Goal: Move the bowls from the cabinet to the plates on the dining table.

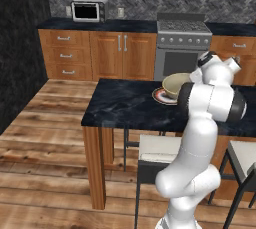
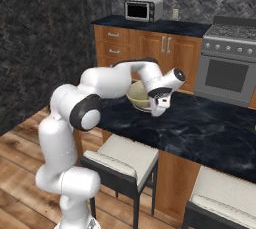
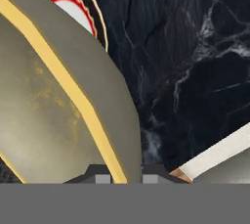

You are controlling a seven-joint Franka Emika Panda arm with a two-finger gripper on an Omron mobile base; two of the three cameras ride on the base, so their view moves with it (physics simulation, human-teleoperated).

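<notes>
While the claw (image 3: 122, 173) pinches the bowl (image 3: 53, 115) by its yellow rim, one finger inside and one outside, the bowl spreads to the claw's left above a red-edged plate (image 3: 80, 10). The black marble table (image 3: 195, 71) lies beyond and right of the claw, a pale stool seat (image 3: 219, 152) at its near right.

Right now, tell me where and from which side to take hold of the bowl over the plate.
Grip the bowl by its thin rim, coming down from above with one finger inside and one outside the wall. It is too wide and round to span. The gripper is shut on the rim nearest the table edge, where the arm reaches it. The plate lies beneath.
</notes>
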